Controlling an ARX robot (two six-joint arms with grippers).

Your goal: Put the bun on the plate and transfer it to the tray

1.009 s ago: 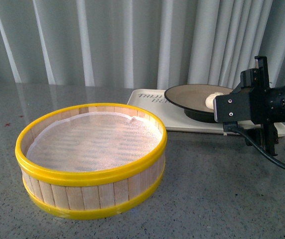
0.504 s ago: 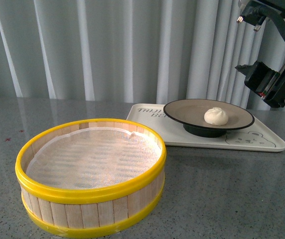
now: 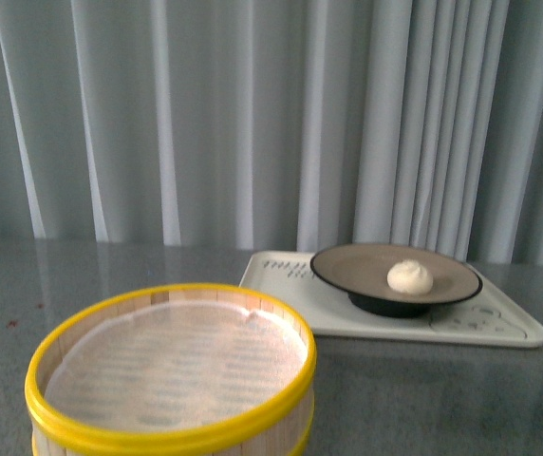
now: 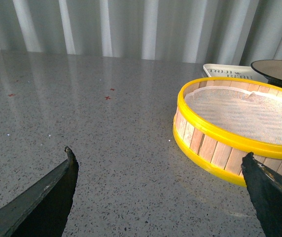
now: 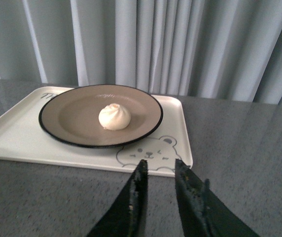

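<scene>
Looking across the grey speckled surface [image 3: 442,399], I saw it carry everything, with pale curtains [image 3: 252,114] hanging along its far edge. The biggest thing on it was the wooden steamer basket [image 3: 172,375] with its yellow rim, standing near me and to the left, lined with white mesh and holding nothing I could see. Farther off and to the right lay the tray [image 3: 518,331], flat on the surface, its near corner printed with a bear face [image 5: 148,148]. The plate [image 3: 347,266] stood on the tray, black rim around a tan inside, covering much of the tray's middle. The bun [image 3: 410,276] sat upright on the plate, a little right of its centre, touching nothing else.

My left hand [image 4: 160,197] hung released, its two dark fingers [image 4: 47,190] spread wide apart, with only bare surface between them and the basket just to its right. My right hand [image 5: 158,185] was nearly clenched, its fingers [image 5: 138,190] close together with a narrow gap and nothing held between them, drawn back well away from the tray, the plate and the bun.
</scene>
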